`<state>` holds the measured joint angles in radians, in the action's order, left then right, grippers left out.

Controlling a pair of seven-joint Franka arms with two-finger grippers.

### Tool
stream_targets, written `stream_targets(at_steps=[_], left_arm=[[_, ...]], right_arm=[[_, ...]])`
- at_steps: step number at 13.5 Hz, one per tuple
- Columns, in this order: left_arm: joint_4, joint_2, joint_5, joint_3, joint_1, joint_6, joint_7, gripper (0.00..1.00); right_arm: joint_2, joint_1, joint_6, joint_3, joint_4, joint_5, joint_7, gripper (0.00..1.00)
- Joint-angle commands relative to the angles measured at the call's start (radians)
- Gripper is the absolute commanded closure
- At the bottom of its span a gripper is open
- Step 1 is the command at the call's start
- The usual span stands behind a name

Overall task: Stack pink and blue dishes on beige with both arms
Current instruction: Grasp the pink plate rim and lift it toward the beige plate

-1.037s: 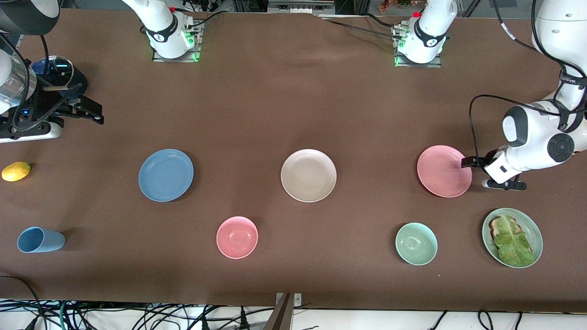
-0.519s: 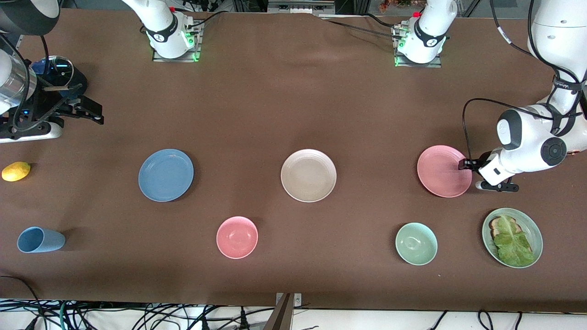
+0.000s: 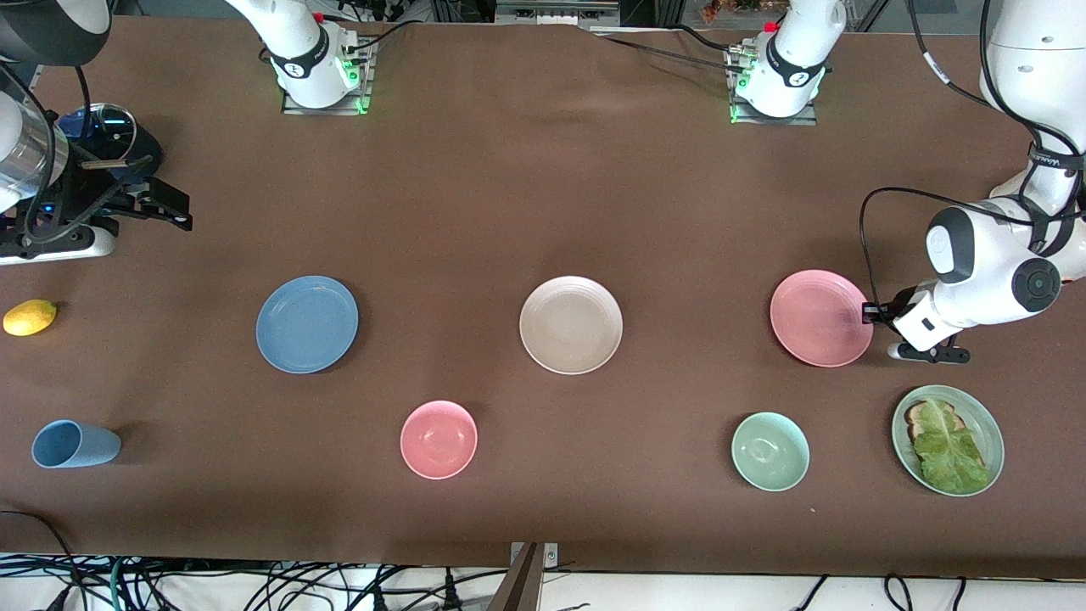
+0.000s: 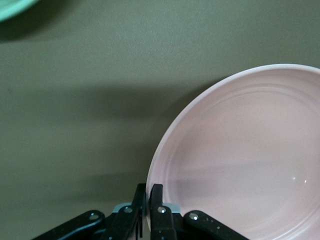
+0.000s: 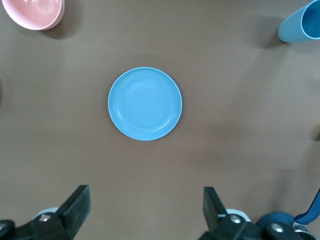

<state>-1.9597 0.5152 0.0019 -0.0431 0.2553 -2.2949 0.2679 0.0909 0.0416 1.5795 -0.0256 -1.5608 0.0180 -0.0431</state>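
You're pinching the flat round pale pink plate [image 4: 240, 155] by its thin rim, left gripper [image 4: 148, 210] fingers clamped on that edge, so it's risking slipping or tilting on lifting, while the right gripper [image 5: 145, 212], fingers apart, is waiting above the flat round mid-blue plate [image 5: 145, 103].

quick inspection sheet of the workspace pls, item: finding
surface: brown table, flat
job's things: pink plate, beige plate, blue plate in a row, unstacked
clutter: pink bowl, green bowl, blue cup on its side, lemon, green plate with lettuce
grippers: left gripper shut on pink plate's rim; right gripper open, high over blue plate, waiting
cables: loose bundle along the table's edge nearest the front camera
surroundings: two more white robot arms at the far edge, equipment behind them
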Motion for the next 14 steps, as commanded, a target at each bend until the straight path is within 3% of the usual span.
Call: stream_targets(at_steps=[1, 4, 8, 14], left_arm=[[0.105, 0.002, -0.031, -0.007, -0.028, 0.131, -0.002, 1.0], [0.189, -0.024, -0.033, -0.075, -0.028, 0.265, -0.11, 1.0], [0.191, -0.072, -0.033, -0.155, -0.028, 0.327, -0.24, 1.0], [0.194, -0.101, -0.033, -0.343, -0.039, 0.347, -0.485, 1.0]], right_arm=[[0.007, -0.005, -0.004, -0.004, 0.019, -0.006, 0.005, 0.0], [0.007, -0.003, -0.004, -0.004, 0.021, -0.006, 0.006, 0.0], [0.009, -0.005, -0.004, -0.004, 0.019, -0.006, 0.006, 0.0], [0.009, -0.006, -0.004, -0.002, 0.021, -0.004, 0.003, 0.0]])
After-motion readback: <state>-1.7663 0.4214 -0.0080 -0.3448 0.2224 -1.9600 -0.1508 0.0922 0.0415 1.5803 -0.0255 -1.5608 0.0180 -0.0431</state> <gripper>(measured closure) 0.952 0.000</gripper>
